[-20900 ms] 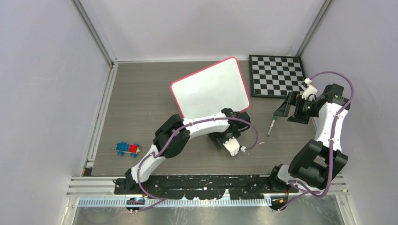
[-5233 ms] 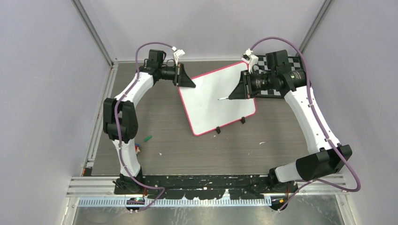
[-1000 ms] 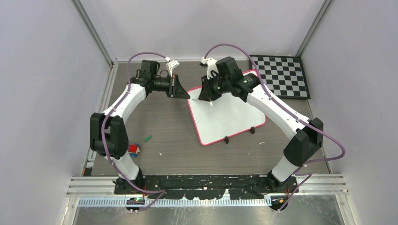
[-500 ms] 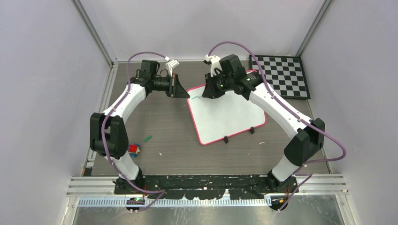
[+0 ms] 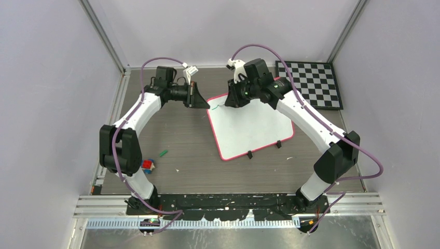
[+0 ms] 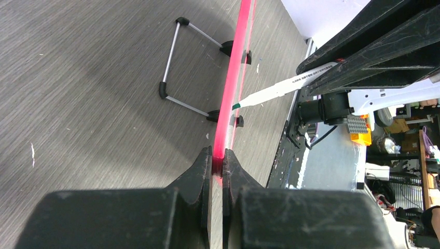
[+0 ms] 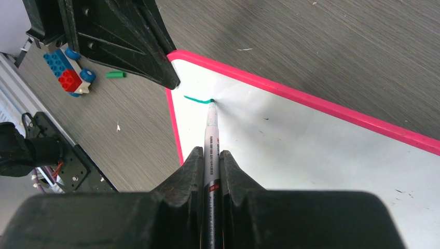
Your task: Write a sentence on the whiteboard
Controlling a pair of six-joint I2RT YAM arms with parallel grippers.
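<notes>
Green-tipped marker [image 7: 211, 129], pinched in the right claw [image 7: 210, 152], touches the whiteboard [image 7: 311, 150], whose corner the outstretched left claw [image 6: 218, 156] pinches.

We see a grey wood-grain table [image 5: 171, 129]. On it sit the whiteboard [image 5: 254, 129] near the middle, a checkered board [image 5: 311, 85] far right, and a green cap [image 5: 163, 153] near a toy brick car [image 5: 148, 166] at left.
</notes>
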